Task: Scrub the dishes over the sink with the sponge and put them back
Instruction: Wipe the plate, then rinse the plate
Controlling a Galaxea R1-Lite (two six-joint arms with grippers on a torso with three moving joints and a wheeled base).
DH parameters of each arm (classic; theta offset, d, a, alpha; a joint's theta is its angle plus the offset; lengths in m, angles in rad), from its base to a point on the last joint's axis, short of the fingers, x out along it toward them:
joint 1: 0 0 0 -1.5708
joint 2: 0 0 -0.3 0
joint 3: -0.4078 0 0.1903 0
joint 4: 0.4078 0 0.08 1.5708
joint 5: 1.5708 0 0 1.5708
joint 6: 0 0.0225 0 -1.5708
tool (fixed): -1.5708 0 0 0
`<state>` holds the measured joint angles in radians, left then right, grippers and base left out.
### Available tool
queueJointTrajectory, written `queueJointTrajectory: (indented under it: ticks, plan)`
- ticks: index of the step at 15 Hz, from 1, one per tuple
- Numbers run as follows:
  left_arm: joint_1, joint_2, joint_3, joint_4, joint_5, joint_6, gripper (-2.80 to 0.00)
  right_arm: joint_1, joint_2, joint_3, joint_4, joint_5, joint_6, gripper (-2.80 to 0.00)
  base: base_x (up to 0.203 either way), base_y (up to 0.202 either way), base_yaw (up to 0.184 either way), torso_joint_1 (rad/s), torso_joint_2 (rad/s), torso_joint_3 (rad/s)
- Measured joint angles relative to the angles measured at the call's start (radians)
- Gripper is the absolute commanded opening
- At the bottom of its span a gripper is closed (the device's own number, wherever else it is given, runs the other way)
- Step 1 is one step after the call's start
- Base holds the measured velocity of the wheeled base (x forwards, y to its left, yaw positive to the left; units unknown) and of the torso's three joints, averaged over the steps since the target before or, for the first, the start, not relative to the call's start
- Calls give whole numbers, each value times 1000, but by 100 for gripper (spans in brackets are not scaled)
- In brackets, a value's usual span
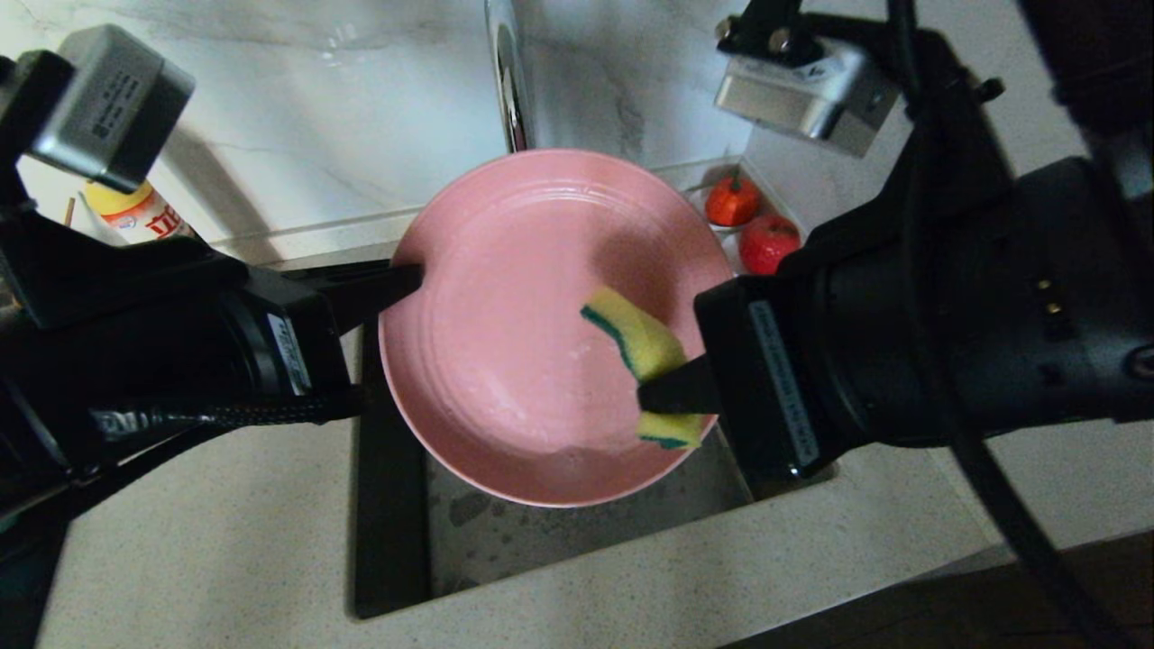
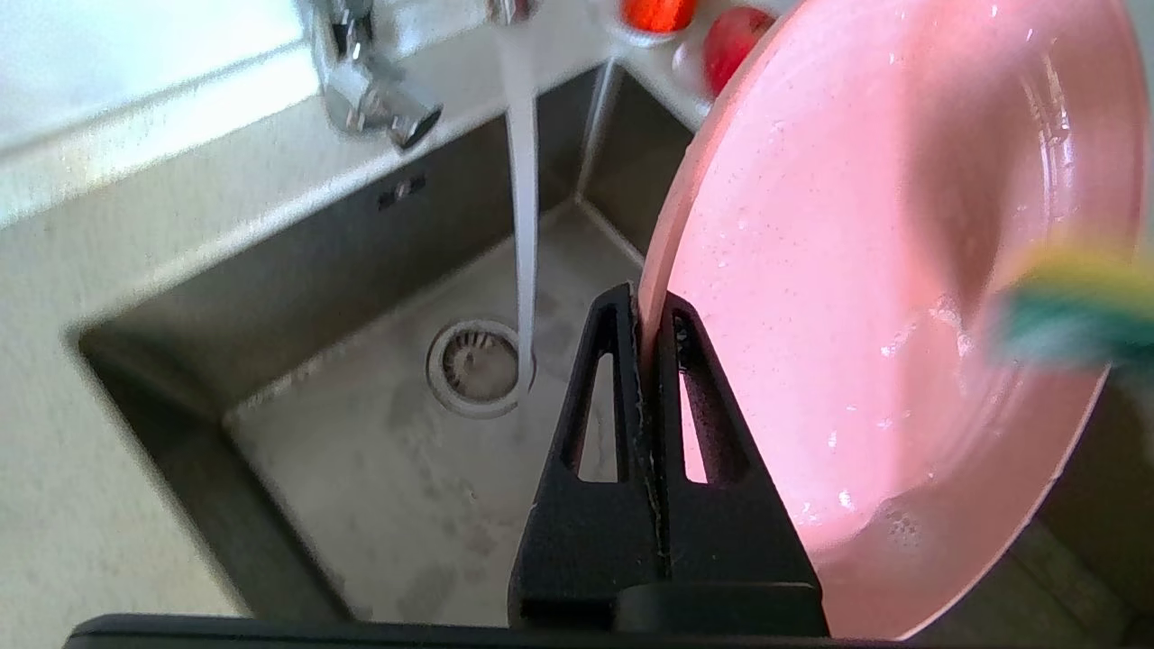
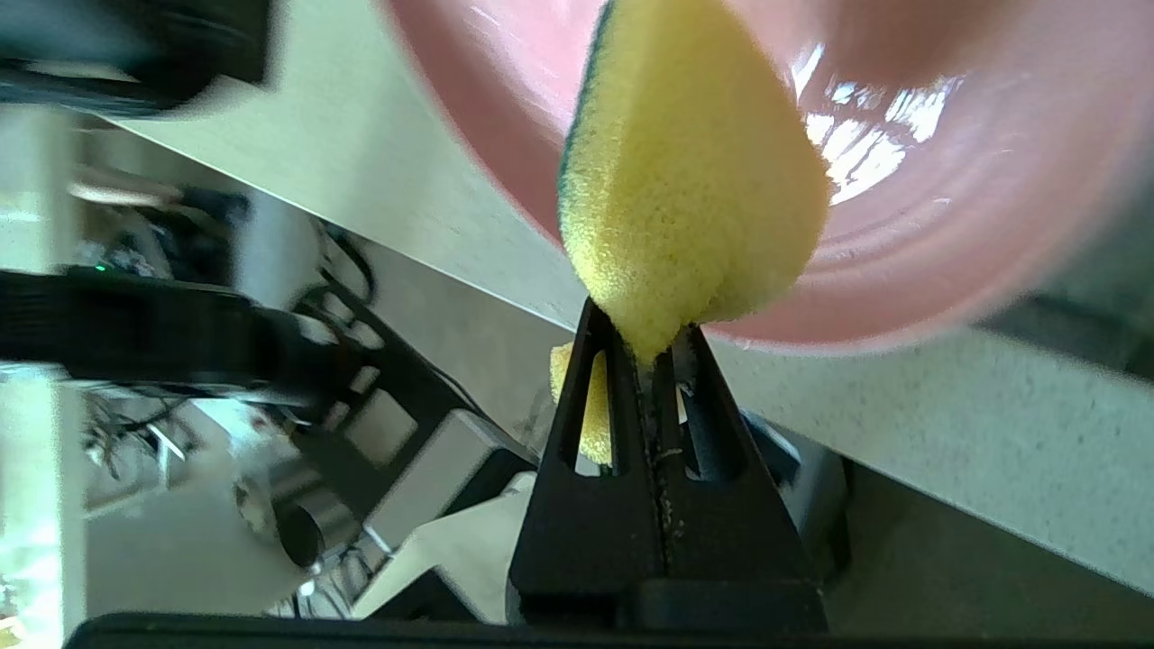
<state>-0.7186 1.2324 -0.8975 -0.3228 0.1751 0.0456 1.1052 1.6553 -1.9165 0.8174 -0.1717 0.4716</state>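
Overhead, left gripper (image 2: pixel 647 306) pinching pink plate (image 1: pixel 532 324); right gripper (image 3: pixel 651 347) pressing sponge (image 1: pixel 642 347)

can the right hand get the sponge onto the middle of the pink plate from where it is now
Probably yes. The right hand grips the sponge against the pink plate's open face, and the left hand pinches only the left rim.

The speckled pale table (image 1: pixel 225 541) carries the recessed sink (image 1: pixel 397 541) at its centre. A yellow-capped bottle (image 1: pixel 135 212) stands at 10 o'clock. Two red fruits (image 1: pixel 748 225) on white saucers sit at 2 o'clock, beside the sink's rim.
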Motion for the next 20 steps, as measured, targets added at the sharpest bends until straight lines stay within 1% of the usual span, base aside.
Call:
queueJointTrajectory:
  ticks: [3,5,8,10,12,14,15,17,20]
  plan:
    - [6,14,15,2,0,-38,-280,18,-72,-10,-3,26,-32,-280,0,0,0,0,0,0]
    - [11,27,18,12,0,-84,-280,38,-127,-11,-3,36,-59,-280,0,0,0,0,0,0]
    - [14,35,41,76,0,-135,-280,54,-208,-12,1,34,-95,-280,0,0,0,0,0,0]
    - [15,35,80,117,0,-194,-280,48,-250,-11,2,32,-97,-280,0,0,0,0,0,0]
    - [16,35,126,123,-1,-224,-280,31,-274,-7,6,31,-98,-280,0,0,0,0,0,0]
    - [29,38,174,127,-3,-232,-280,-9,-282,7,6,32,-98,-280,0,0,0,0,0,0]
    - [41,44,184,134,-6,-247,-280,-36,-281,15,6,36,-97,-280,0,0,0,0,0,0]
    - [65,71,192,149,-10,-285,-280,-70,-278,45,1,37,-95,-280,0,0,0,0,0,0]
    - [106,146,175,139,-15,-356,-280,-93,-274,86,-3,43,-88,-280,0,0,0,0,0,0]
